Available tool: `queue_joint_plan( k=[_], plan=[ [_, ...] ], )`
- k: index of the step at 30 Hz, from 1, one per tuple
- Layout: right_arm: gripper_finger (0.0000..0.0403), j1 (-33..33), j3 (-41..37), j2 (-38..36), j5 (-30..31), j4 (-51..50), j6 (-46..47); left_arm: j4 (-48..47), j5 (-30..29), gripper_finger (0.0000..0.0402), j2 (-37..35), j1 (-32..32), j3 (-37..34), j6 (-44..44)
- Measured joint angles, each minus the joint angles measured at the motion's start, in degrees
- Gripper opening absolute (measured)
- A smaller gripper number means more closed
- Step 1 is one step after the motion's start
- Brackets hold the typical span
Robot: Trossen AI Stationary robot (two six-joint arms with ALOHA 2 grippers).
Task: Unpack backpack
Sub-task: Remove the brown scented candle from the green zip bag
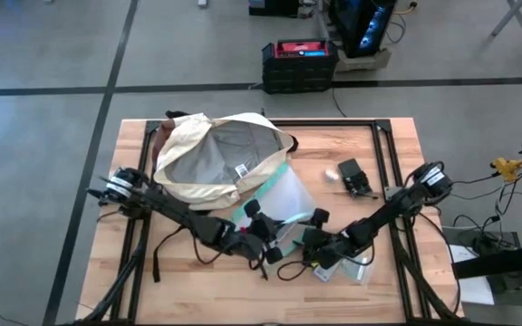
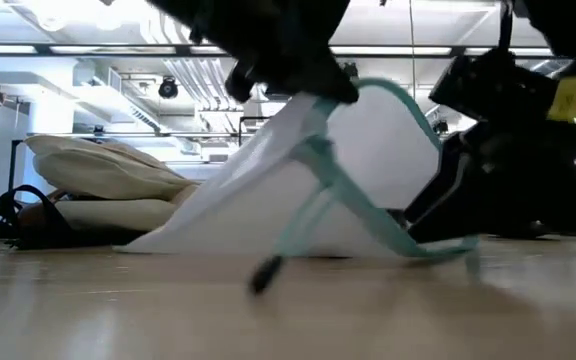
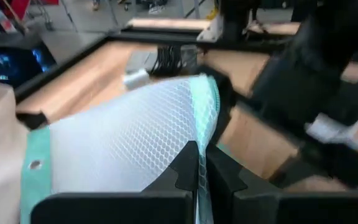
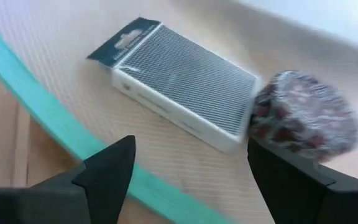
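Backpack (image 1: pixel 208 158) just behind left gripper (image 1: pixel 259 234) — fingers pinching teal-edged pouch (image 1: pixel 284 195)

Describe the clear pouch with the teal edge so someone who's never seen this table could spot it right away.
Start at the cream-white backpack lying open at the table's back left. Just in front of its mouth, toward the table's middle, lies the mesh-patterned pouch, with the left gripper shut on its teal edge. It is the only see-through, teal-trimmed item; the small black object nearby is dark and opaque.
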Motion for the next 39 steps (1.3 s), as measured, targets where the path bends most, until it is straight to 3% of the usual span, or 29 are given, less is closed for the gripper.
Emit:
queue_joint_plan(
  k=[8,17,19,23,29,35,39],
  plan=[
    [0.0297,-3.52,2.08,-1.86,3.02,0.73,-1.08,0.62,-0.99,0.0000,0.04,0.22,-4.21,-7.09],
    [0.0273,-12.82,3.08,0.20,2.76,5.02,5.21,6.78,-0.54,0.0000,0.09,-0.56,-4.02,-2.80],
    [0.0279,-14.33,3.10,0.61,1.93,6.07,5.35,6.57,-0.44,0.0000,0.09,-0.63,-4.02,-2.68],
    [0.0307,-16.58,3.11,1.88,-5.95,11.95,2.63,6.11,0.22,0.0000,0.09,-0.80,-4.04,-2.67],
    [0.0357,-18.09,3.13,4.99,-6.54,13.34,2.42,6.00,0.46,0.0000,0.09,-0.81,-4.26,-2.99],
    [0.0356,-18.50,3.24,8.49,-5.20,14.23,7.54,5.27,0.48,0.0000,0.09,-0.90,-4.39,-3.14],
    [0.0333,-18.26,3.23,9.10,-5.05,14.03,8.37,5.06,0.52,0.0000,0.09,-0.99,-4.39,-3.25]
  ],
)
